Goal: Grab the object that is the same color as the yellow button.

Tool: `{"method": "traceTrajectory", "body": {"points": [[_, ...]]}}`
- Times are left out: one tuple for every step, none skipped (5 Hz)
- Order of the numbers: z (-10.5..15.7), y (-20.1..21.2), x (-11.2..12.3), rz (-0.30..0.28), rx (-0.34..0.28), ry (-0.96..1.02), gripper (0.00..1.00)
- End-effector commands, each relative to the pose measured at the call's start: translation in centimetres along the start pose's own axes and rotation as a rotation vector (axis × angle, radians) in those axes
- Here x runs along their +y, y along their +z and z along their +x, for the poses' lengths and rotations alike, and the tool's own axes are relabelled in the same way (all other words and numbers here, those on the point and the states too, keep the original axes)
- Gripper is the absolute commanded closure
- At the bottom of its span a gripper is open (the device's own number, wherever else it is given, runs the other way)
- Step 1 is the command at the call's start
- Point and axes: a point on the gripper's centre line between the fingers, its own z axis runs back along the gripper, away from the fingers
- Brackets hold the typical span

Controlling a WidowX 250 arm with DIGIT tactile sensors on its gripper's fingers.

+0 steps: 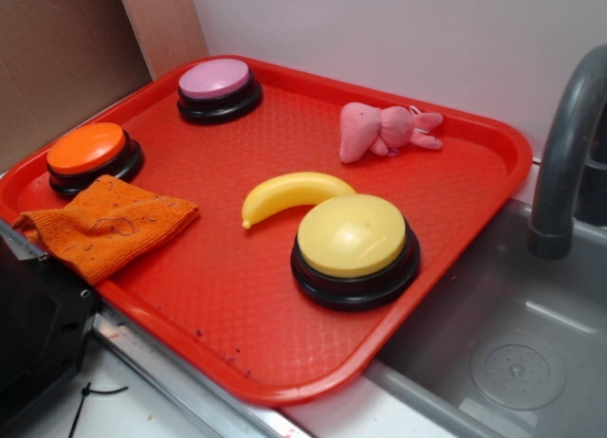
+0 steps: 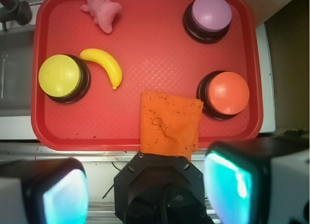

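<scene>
Nothing grasped yet: banana (image 1: 294, 193) untouched beside yellow button (image 1: 353, 235), gripper (image 2: 138, 185) fingers spread wide, well short of both.

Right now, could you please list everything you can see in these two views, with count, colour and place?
tray: one, red, beside the sink
yellow button: one, pale yellow on black base, on the tray near the sink
banana: one, yellow, touching the yellow button
orange button: one, by the cloth
purple button: one, pink-purple, far corner
cloth: one, orange, over the tray's edge
plush toy: one, pink
sink: one, grey, with faucet
gripper: one, open, off the tray
</scene>
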Motion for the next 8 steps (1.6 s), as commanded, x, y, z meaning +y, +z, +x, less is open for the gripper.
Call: {"method": "traceTrajectory", "body": {"points": [[0.0, 0.0, 0.0, 0.000, 0.000, 0.000, 0.00], [1.9, -2.6, -0.7, -0.020, 0.028, -0.130, 0.00], [3.2, -4.5, -1.7, -0.014, -0.035, -0.240, 0.00], [4.4, -7.0, -2.4, 0.015, -0.049, -0.292, 0.00], [5.5, -9.6, -3.2, 0.029, -0.155, -0.300, 0.00], [7.2, -12.1, -3.8, 0.043, -0.127, -0.328, 0.00], [8.6, -14.3, -4.0, 0.044, -0.172, -0.296, 0.00], [10.2, -16.4, -3.8, 0.080, -0.140, -0.308, 0.00]]}}
